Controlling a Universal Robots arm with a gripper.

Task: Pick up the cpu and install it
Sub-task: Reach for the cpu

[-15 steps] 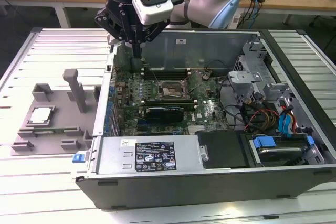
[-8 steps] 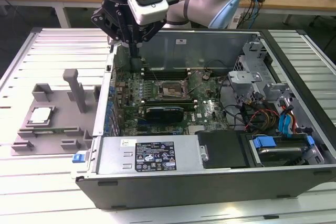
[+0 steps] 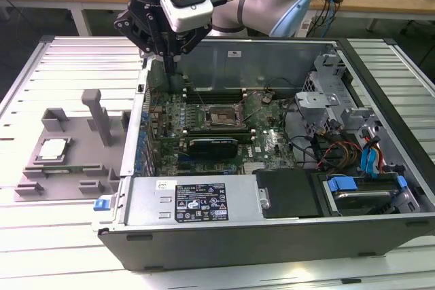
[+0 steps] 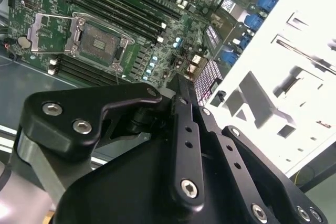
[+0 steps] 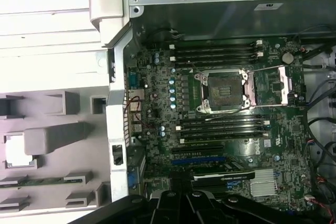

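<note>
Silvery cpu (image 3: 53,149) sits in the grey tray (image 3: 78,142) outside the case (image 3: 272,236), well apart from your gripper (image 3: 170,69). That one hangs clenched and empty over the motherboard (image 3: 272,142) edge.

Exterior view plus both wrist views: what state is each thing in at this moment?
cpu: lying flat in the grey tray, outside the case, not held.
socket: open and empty, load plate flipped back.
computer case: on its side, side panel off.
pincer: shut, holding nothing, over the case's inner corner at the exterior view's left.
</note>
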